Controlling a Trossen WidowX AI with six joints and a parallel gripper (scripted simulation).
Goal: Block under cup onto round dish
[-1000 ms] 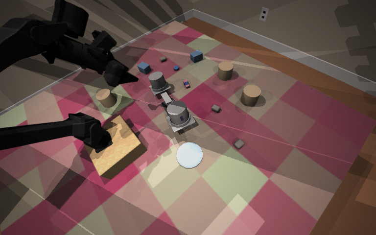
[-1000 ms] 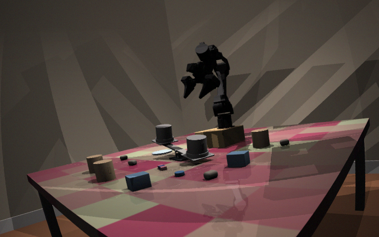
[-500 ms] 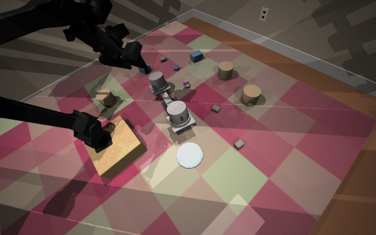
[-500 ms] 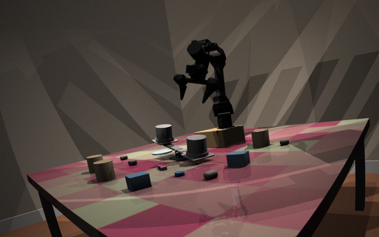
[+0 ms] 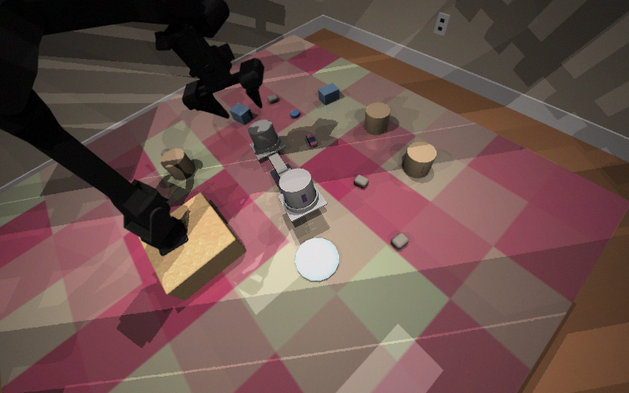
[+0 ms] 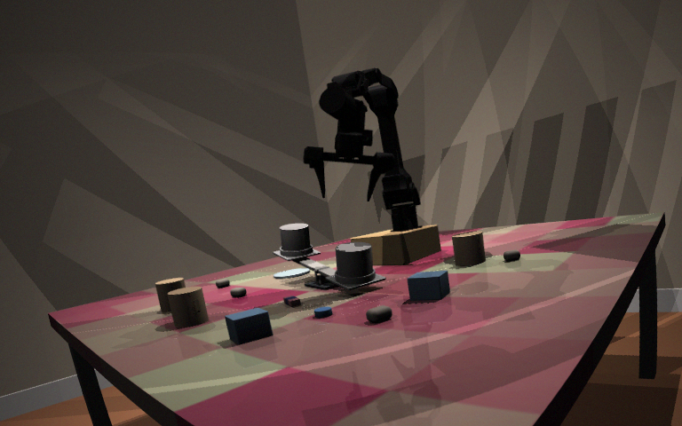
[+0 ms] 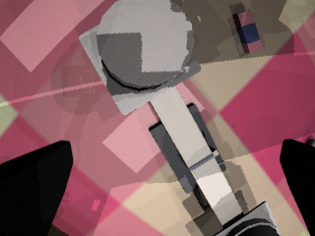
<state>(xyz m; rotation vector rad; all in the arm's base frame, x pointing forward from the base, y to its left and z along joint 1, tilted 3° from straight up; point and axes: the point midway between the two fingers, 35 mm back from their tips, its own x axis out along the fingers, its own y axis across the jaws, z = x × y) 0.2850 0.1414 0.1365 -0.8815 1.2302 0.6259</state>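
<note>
The balance (image 5: 278,163) (image 6: 313,264) (image 7: 183,120) is tilted. One grey cup (image 5: 264,134) (image 6: 353,261) (image 7: 164,51) stands on its low end, away from the dish. The other grey cup (image 5: 296,187) (image 6: 294,240) stands on the raised end nearer the dish; its end is cut off at the bottom of the wrist view. The pale round dish (image 5: 316,259) (image 6: 291,273) lies on the table with nothing on it. My gripper (image 5: 244,111) (image 6: 346,199) (image 7: 179,152) is open and empty, pointing down, high above the low-end cup. No hidden block shows.
Wooden cylinders (image 5: 377,118) (image 5: 419,160) (image 6: 468,248), blue blocks (image 5: 328,93) (image 6: 428,285), a blue disc (image 5: 295,114) (image 6: 322,312) and grey pebbles (image 5: 361,181) (image 6: 378,314) stand or lie around. A small pink-and-blue block (image 5: 311,140) (image 6: 291,301) (image 7: 249,32) lies beside the balance.
</note>
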